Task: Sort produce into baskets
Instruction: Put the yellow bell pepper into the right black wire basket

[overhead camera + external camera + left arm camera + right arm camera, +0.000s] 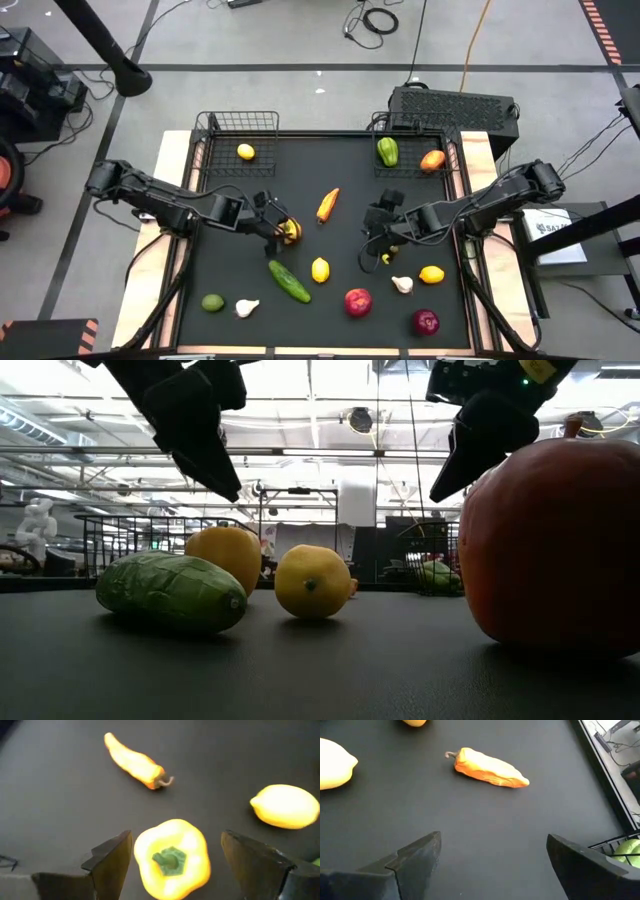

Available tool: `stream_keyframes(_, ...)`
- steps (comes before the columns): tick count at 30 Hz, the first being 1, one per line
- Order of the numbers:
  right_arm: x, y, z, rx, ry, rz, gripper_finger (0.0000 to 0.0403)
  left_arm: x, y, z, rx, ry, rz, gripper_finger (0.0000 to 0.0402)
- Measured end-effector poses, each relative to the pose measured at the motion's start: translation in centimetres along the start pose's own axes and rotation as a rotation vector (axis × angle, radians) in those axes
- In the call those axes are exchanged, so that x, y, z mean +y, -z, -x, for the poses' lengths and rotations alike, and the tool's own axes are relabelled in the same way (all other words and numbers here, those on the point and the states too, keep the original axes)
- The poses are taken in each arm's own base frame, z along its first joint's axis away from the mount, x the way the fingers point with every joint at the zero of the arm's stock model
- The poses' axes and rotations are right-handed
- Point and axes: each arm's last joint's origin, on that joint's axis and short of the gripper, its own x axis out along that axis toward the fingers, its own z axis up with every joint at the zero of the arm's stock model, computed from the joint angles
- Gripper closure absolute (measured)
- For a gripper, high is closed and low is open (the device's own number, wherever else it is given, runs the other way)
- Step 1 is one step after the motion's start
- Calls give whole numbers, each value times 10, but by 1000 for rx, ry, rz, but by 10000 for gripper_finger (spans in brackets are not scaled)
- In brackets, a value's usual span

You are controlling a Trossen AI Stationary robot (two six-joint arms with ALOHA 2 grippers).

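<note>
Left pincer (172,865) hangs released, straddling the yellow pepper (172,857); centre, clench evenly, then carry toward twelve o'clock basket (240,132). Right pincer (492,857) released, empty.

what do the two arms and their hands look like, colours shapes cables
Both arms are black and jointed, built from chunky rounded segments, with black cables running off the table edges. The left hand and right hand each end in two flat, dark wedge-shaped fingers. No markings are readable on them.

a pepper (171,858) sits between the left claw (172,862) fingers, lemon (285,806) beside.
</note>
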Motion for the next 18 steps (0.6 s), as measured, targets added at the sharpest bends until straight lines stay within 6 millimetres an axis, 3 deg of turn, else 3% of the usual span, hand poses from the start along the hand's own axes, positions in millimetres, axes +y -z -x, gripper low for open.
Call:
stream_keyframes(10, 1, -3, 0, -23, -12, -2, 51, -2, 1, 1, 8, 17, 1, 92)
stream_keyframes(18, 2, -6, 0, -56, -25, -6, 51, -1, 4, 1, 35, -15, 97, 92)
